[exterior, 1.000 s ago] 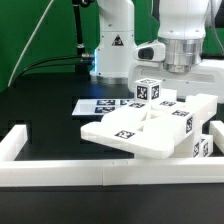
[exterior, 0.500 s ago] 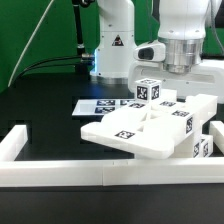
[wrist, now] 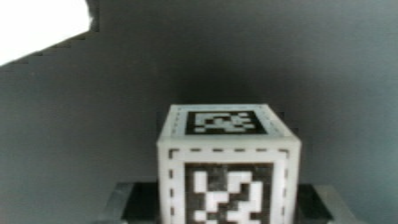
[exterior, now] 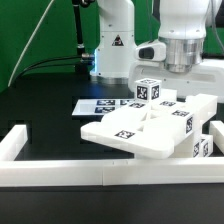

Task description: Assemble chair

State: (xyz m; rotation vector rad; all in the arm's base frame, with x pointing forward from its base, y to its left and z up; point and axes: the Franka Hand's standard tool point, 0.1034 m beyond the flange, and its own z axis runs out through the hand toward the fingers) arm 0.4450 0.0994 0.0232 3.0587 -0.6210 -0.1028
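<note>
The chair's white parts lie bunched at the exterior view's right. A wide flat panel (exterior: 125, 135) with a tag on it is at the front, and blocky tagged pieces (exterior: 195, 125) are stacked behind and beside it. A small white block (exterior: 148, 90) with tags on its faces stands upright above them. My gripper (exterior: 181, 76) comes down just behind these pieces, and they hide its fingertips in this view. In the wrist view a tagged white block (wrist: 228, 150) fills the space between my gripper's (wrist: 226, 208) dark fingers (wrist: 139, 200), which press its two sides.
The marker board (exterior: 100, 106) lies flat on the black table behind the parts. A low white border rail (exterior: 60, 173) runs along the front, with a corner at the exterior view's left (exterior: 14, 142). The arm's white base (exterior: 113, 45) stands at the back.
</note>
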